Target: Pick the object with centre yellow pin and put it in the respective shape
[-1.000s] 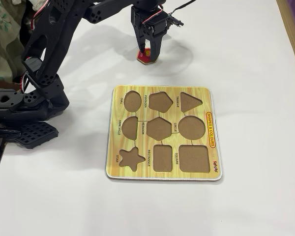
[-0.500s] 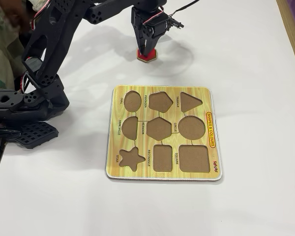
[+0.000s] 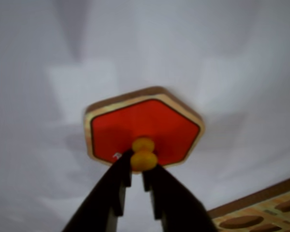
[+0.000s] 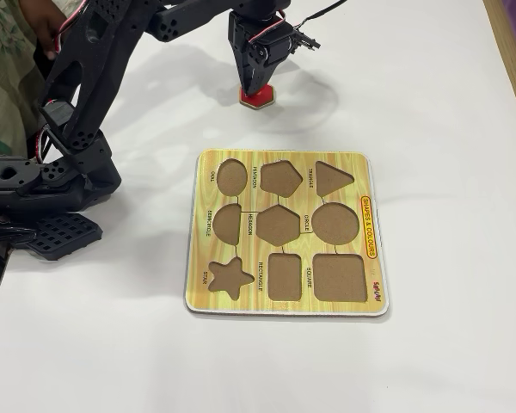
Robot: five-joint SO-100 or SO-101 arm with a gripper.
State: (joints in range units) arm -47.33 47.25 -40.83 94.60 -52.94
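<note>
1. The small flat red hexagonal piece with a yellow centre knob [image 3: 144, 129] is seen in the wrist view with its knob just beyond the tips of the closed black two-finger gripper [image 3: 137, 166].
2. In the fixed view the piece [image 4: 258, 97] is beyond the yellow wood-grain shape board [image 4: 285, 303], on the white table [image 4: 439, 103].
3. The brown six-sided HEXAGON cut-out [image 4: 278, 224] is at the board's middle.
</note>
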